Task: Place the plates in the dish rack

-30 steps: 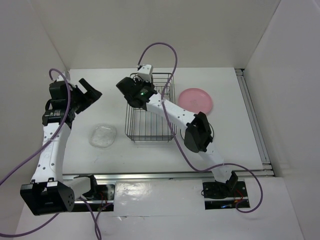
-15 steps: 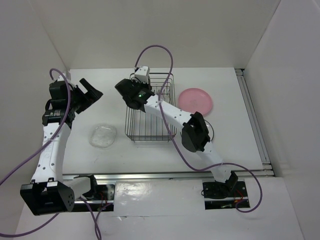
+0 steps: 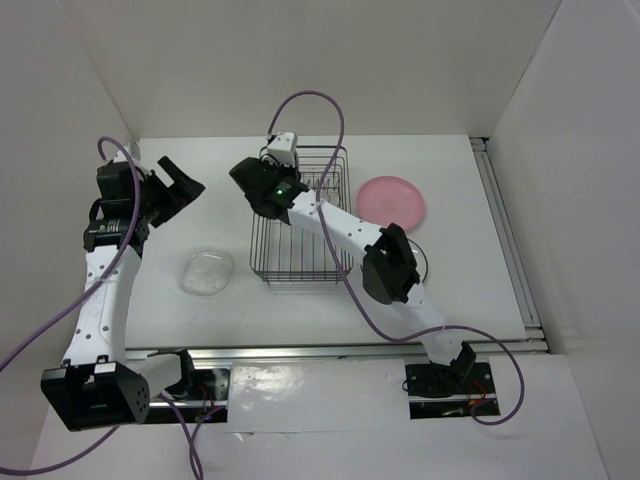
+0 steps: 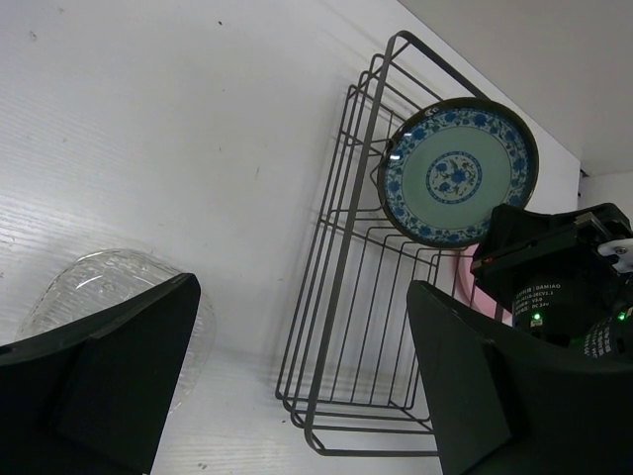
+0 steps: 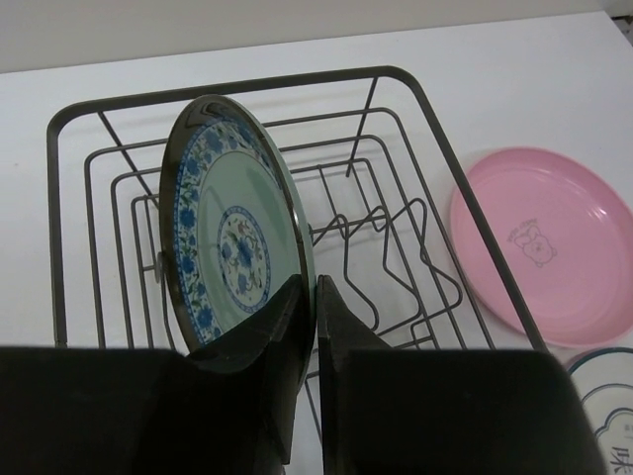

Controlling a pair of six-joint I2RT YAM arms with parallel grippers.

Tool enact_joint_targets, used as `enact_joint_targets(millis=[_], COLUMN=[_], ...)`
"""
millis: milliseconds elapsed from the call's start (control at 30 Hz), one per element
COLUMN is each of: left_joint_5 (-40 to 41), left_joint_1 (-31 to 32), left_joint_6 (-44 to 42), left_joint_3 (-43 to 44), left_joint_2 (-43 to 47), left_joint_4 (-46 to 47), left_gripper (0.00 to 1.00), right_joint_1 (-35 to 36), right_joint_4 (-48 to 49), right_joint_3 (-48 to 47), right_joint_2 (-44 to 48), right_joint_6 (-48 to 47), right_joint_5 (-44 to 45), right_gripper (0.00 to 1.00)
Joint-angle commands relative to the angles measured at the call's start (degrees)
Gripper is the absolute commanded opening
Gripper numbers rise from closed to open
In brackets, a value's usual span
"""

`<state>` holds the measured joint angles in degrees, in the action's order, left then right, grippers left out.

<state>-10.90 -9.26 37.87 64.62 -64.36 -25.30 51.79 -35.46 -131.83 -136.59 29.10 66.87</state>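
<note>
The green plate stands upright in the dish rack, its rim pinched in the nearly closed right claw. The left claw is wide open and empty. Next, I think: release carefully, then fetch the pink plate.

The dish rack is showing thin, dark metal wire with a dull sheen. The patterned plate is gleaming like glazed ceramic, its smooth face catching reflections. The pink plate is looking smooth and only faintly shiny, like plastic. The glass plate is letting the white worktop show through, and that worktop is looking matt, with fine ridges running across it. The left gripper and right gripper are showing black, matt plastic, while the arms are shining slightly on their white shells.
</note>
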Motion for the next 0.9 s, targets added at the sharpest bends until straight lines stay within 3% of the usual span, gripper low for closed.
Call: enact_joint_targets(millis=[0, 467, 567, 600, 700, 867], left_joint_5=[-1.23, -1.76, -1.76, -1.76, -1.15, -0.62], left_joint_1=[-0.32, -0.94, -0.94, -0.94, -0.94, -0.94], left_joint_6=[-0.16, -0.16, -0.69, -0.69, -0.69, -0.69], left_joint_3=[1.74, 1.74, 1.74, 1.74, 1.74, 1.74], left_joint_2=[0.29, 0.29, 0.29, 0.29, -0.24, -0.24], left_joint_4=[2.18, 2.18, 2.18, 2.18, 2.18, 1.66], left_gripper=[1.00, 1.00, 1.00, 1.00, 1.00, 1.00], right_joint_1=[0.50, 0.50, 0.50, 0.50, 0.50, 0.50], right_joint_4=[2.94, 6.90, 7.51, 7.51, 8.22, 9.36], right_joint_3=[-1.68, 0.17, 0.17, 0.69, 2.18, 2.81], right_joint_2=[-1.22, -2.80, -2.80, -2.80, -2.28, -2.27], right_joint_6=[0.34, -0.97, -0.98, -0.98, -0.98, -0.98], right_joint_5=[0.10, -4.21, -5.25, -5.26, -6.49, -7.55], right_gripper=[0.17, 0.17, 0.26, 0.35, 0.48, 0.51])
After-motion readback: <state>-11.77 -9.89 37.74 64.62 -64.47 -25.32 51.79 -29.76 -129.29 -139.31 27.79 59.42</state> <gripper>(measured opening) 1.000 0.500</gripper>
